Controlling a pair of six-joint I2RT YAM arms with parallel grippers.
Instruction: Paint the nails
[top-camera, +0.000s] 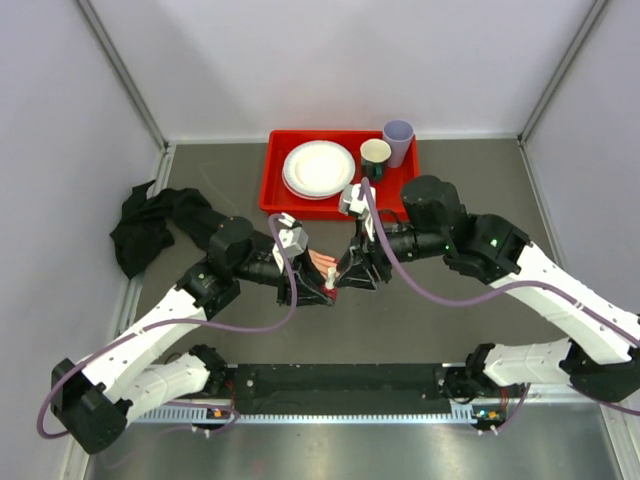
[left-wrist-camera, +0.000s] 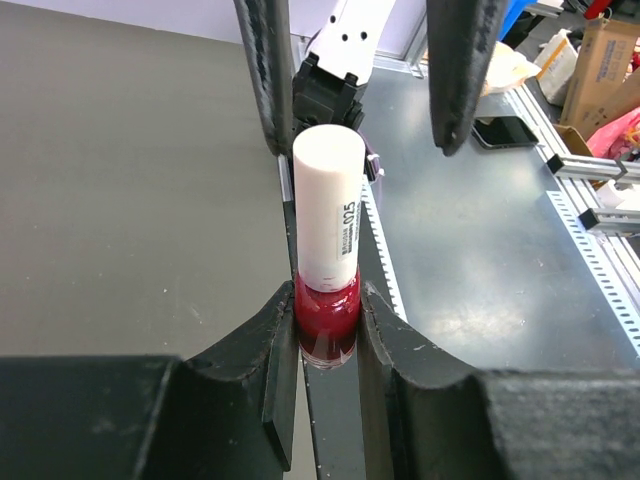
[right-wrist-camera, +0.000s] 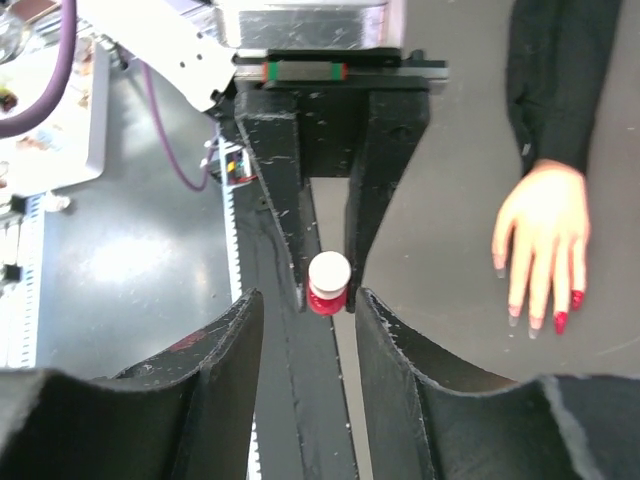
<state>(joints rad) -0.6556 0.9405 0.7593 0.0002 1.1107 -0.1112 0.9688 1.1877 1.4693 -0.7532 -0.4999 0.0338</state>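
While the left claw (left-wrist-camera: 328, 300) clamps the polish bottle (left-wrist-camera: 328, 325) and the right claw (right-wrist-camera: 308, 297) stands open astride its cap (right-wrist-camera: 329, 270), off-centre closing could wrench it loose beside the nails (right-wrist-camera: 560, 322) on the nearby dummy hand (right-wrist-camera: 540, 235).

"025" on the white cap (left-wrist-camera: 328, 205) of the polish bottle (left-wrist-camera: 327, 322)

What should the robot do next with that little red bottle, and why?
Probably close the right fingers on the white cap so it can be unscrewed. The left fingers clamp the polish bottle by its red glass, leaving the cap free. The right fingers stand open with the cap lined up between them, not yet closed on it.
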